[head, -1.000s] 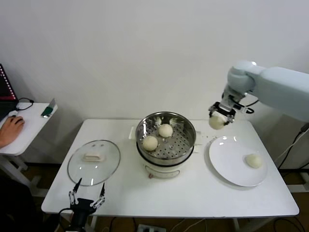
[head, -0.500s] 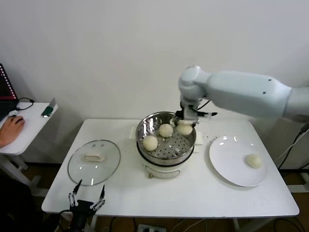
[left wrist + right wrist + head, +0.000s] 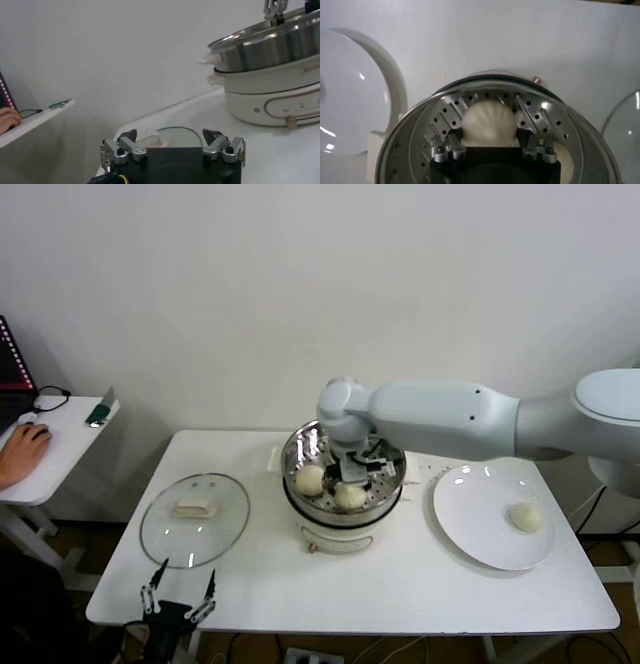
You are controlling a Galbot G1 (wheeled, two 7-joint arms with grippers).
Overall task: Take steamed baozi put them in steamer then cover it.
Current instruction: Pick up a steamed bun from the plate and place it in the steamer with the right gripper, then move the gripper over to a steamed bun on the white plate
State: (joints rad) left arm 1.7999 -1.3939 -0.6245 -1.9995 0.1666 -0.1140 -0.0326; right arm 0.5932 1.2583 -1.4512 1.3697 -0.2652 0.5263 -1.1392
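Steel steamer [image 3: 345,474] now held my right fingers [image 3: 349,484], loosening around the third bun [image 3: 487,121] at six o'clock; one bun [image 3: 525,517] waited, left fingers [image 3: 172,150] open.

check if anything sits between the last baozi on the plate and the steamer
Nothing visible does. The last baozi lies alone on the plate, and only bare table separates it from the steamer.

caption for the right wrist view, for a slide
Right gripper, fingers straddling a cream-white round bun, lowered into the shiny perforated steel steamer basket.
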